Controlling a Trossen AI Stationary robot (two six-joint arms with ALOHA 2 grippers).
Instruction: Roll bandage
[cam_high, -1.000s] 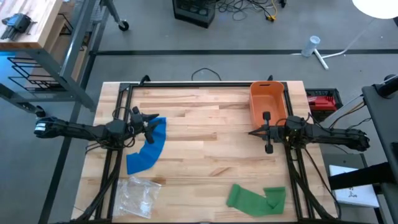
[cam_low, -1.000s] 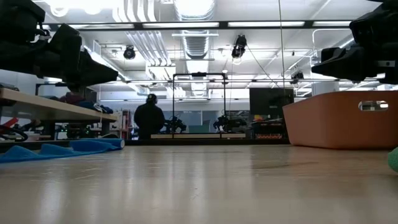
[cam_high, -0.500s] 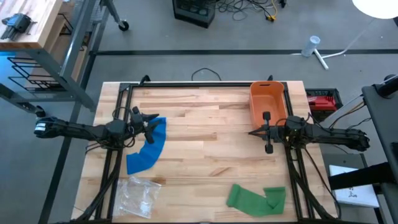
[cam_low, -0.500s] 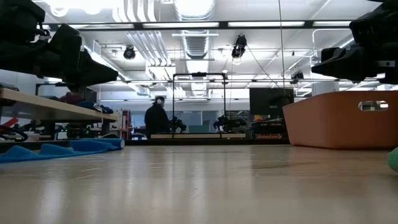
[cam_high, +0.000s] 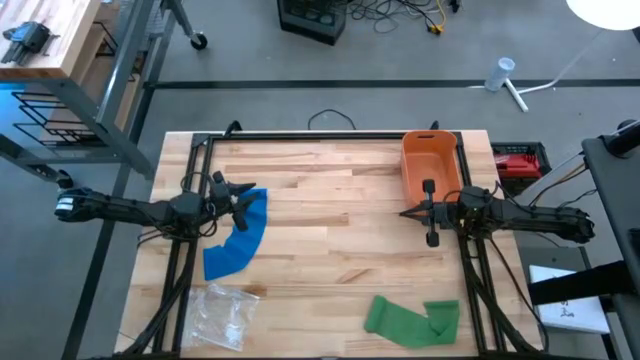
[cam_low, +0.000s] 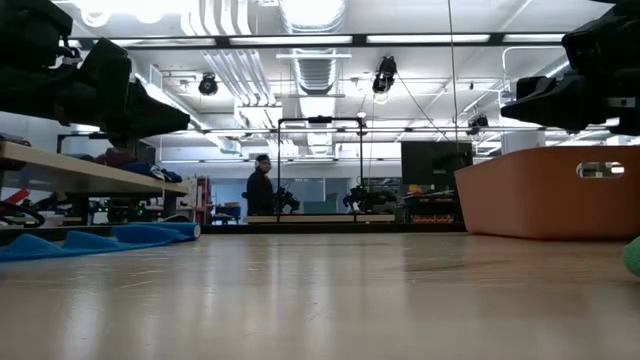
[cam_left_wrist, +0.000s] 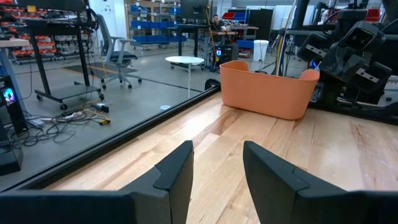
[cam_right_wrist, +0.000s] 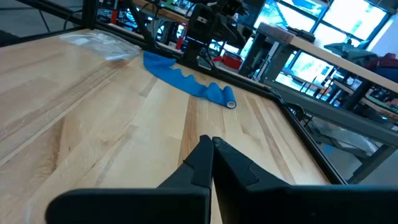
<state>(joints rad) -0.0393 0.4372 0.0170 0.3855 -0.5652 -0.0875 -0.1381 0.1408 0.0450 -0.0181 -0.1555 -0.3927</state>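
Blue bandage (cam_high: 238, 238) — unrolled, table's left

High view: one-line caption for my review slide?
Both arms idle above the table; blue bandage and green bandage lie unrolled.

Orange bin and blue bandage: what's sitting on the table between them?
Nothing. In the high view, only bare wood table lies between the blue bandage and the orange bin.

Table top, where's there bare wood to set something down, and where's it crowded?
The widest bare patch is the table's middle, between the blue bandage and the right gripper. The far strip left of the orange bin is also free. The near edge is crowded: plastic bag on the left, green bandage on the right, a bare gap between them.
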